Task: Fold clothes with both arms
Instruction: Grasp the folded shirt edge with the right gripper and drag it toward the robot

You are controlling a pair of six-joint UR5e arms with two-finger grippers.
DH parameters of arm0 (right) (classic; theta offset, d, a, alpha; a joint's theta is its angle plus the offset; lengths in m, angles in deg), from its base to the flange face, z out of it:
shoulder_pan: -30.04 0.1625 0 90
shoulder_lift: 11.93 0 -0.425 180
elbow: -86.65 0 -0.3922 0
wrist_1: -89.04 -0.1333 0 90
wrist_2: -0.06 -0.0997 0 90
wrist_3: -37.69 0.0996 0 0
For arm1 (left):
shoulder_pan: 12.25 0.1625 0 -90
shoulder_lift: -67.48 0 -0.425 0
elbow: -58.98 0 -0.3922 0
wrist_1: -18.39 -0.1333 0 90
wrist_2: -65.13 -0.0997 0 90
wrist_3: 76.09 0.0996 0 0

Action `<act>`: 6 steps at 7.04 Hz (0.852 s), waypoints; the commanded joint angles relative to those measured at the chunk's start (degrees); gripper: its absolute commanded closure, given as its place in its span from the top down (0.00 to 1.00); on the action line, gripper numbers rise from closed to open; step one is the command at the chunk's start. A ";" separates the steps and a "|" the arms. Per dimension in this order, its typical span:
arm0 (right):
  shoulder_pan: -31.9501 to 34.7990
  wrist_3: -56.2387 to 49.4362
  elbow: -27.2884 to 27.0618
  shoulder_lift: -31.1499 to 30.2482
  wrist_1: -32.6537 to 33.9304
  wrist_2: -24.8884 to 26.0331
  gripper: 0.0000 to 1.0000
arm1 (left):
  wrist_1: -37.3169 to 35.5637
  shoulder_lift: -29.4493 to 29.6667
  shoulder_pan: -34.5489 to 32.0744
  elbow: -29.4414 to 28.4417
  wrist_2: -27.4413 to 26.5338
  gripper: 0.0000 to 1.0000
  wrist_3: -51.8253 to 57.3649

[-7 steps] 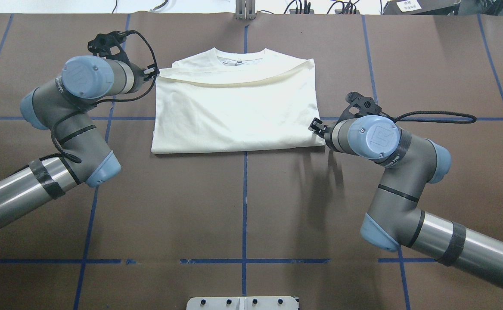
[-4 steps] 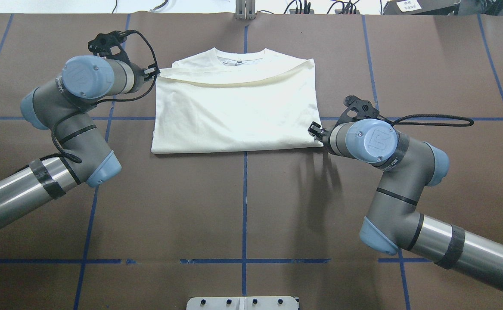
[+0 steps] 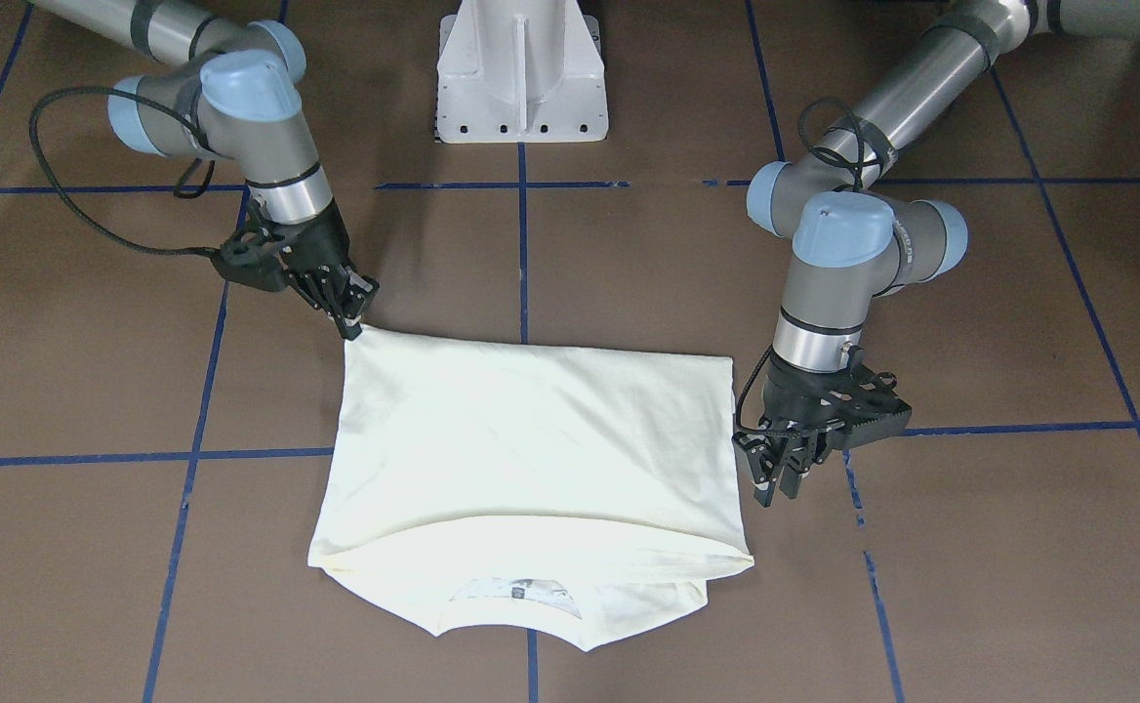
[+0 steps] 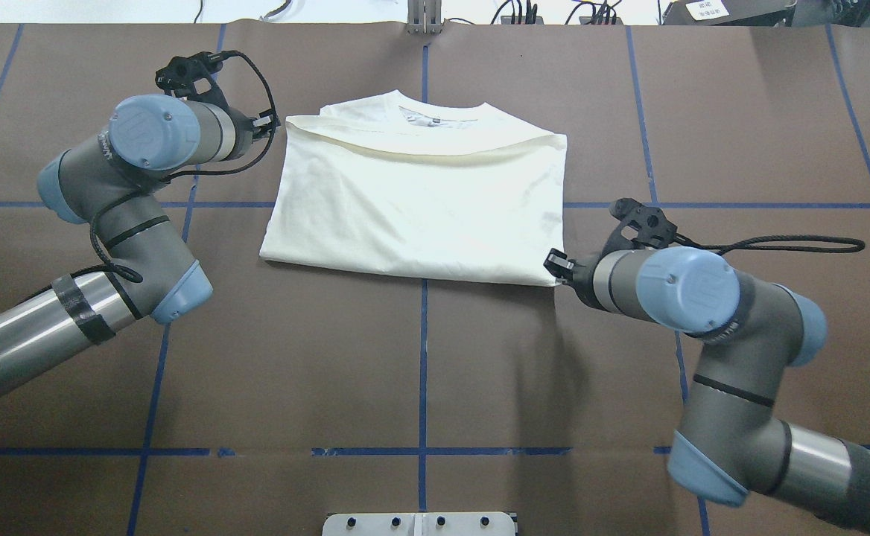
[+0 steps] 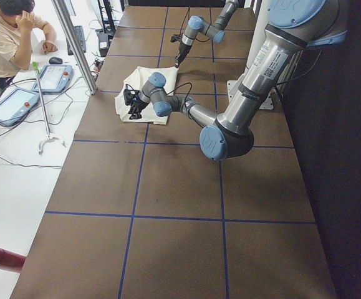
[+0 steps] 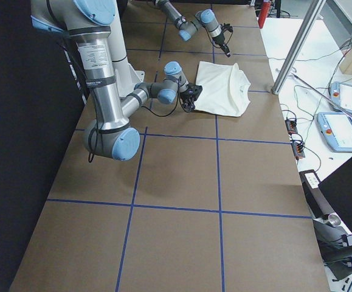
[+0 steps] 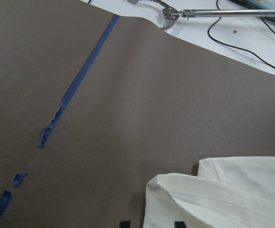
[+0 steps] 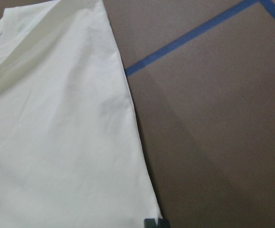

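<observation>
Dragged toward me since a second ago, the shirt (image 4: 413, 201) lies skewed on the table (image 4: 331, 357), long axis running across, collar far. My right claw (image 4: 556, 269) is pinched closed on its near right corner. My left claw (image 4: 270, 126), slightly parted and empty, sits just left of the far left corner.

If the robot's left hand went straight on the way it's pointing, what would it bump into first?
Probably the T-shirt: in the wrist view its folded corner lies just ahead, between the left hand's open fingertips. Under that is the brown table. Depth is hard to judge.
</observation>
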 commanded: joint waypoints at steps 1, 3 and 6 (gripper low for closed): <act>-9.14 3.26 -18.08 -14.43 0.46 -5.79 0.00 | -0.52 -0.57 0.51 6.33 5.05 0.44 -0.79; -24.77 8.81 -22.61 -16.69 0.46 -6.18 0.00 | -0.17 -0.48 1.30 8.19 9.56 0.46 -4.57; -23.65 9.09 -22.02 -17.13 0.63 -0.67 1.00 | -1.22 -3.88 6.01 18.00 19.06 0.54 -9.74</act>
